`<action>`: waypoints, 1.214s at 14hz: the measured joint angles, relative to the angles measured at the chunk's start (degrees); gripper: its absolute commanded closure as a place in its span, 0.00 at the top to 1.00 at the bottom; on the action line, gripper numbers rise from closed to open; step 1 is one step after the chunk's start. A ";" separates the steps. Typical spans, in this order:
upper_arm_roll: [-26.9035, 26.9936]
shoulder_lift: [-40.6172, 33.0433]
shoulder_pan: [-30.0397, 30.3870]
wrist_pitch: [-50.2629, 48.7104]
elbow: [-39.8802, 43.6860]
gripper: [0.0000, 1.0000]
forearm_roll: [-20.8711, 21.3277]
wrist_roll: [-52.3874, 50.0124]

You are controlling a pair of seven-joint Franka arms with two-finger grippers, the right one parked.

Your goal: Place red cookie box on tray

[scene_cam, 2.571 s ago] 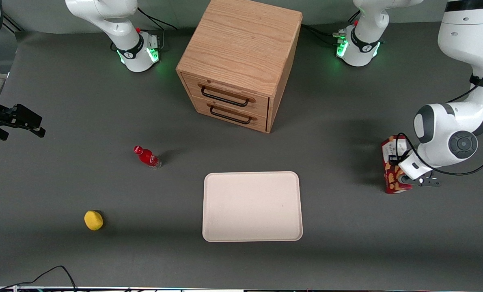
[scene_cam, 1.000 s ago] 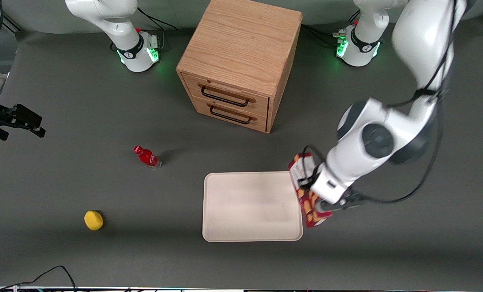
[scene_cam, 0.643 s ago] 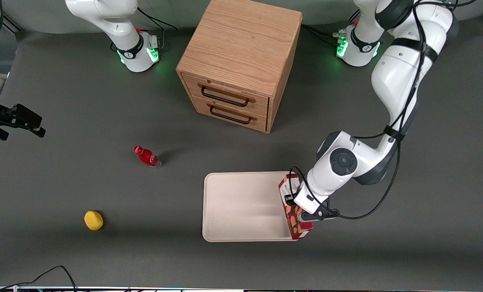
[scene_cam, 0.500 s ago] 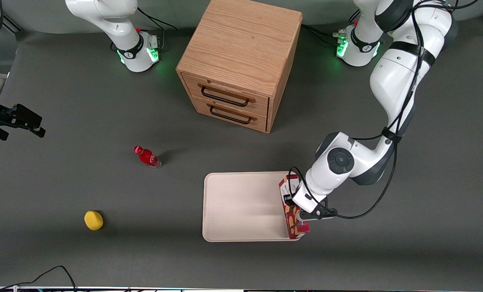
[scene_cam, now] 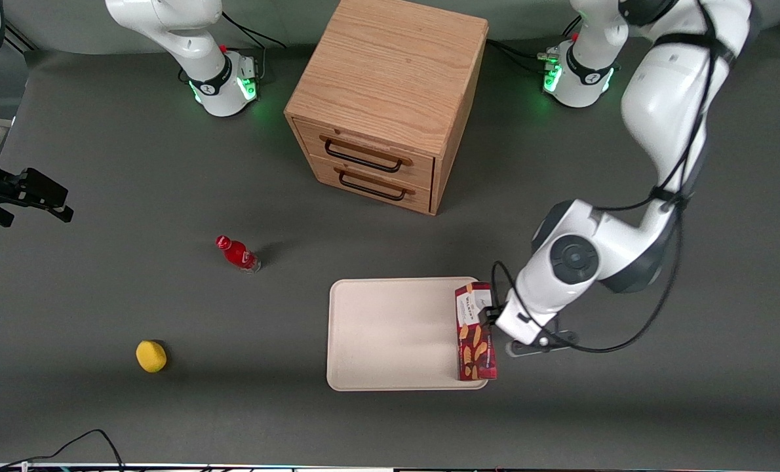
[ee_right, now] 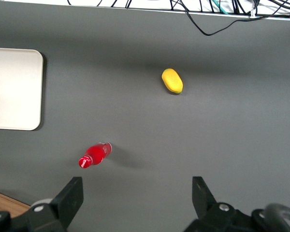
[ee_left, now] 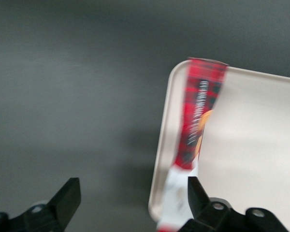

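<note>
Released, the red cookie box (scene_cam: 475, 332) lies along the tray (scene_cam: 390, 334) edge, one of the gripper (ee_left: 133, 200)'s spread jaws still at it.

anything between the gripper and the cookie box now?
Nothing. The open gripper sits beside the box, which lies along the tray's edge toward the working arm; the wrist view shows the box and the tray's edge between its fingers.

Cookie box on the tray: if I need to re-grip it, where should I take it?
The cookie box stands tipped on its long narrow side along the tray edge nearest the working arm. Probably best from above, pinching its two long sides at mid-length: it is narrow there. The gripper, open, sits beside it.
</note>
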 measured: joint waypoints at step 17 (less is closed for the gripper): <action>29.49 -50.30 1.93 -32.05 -25.63 1.00 -17.09 47.71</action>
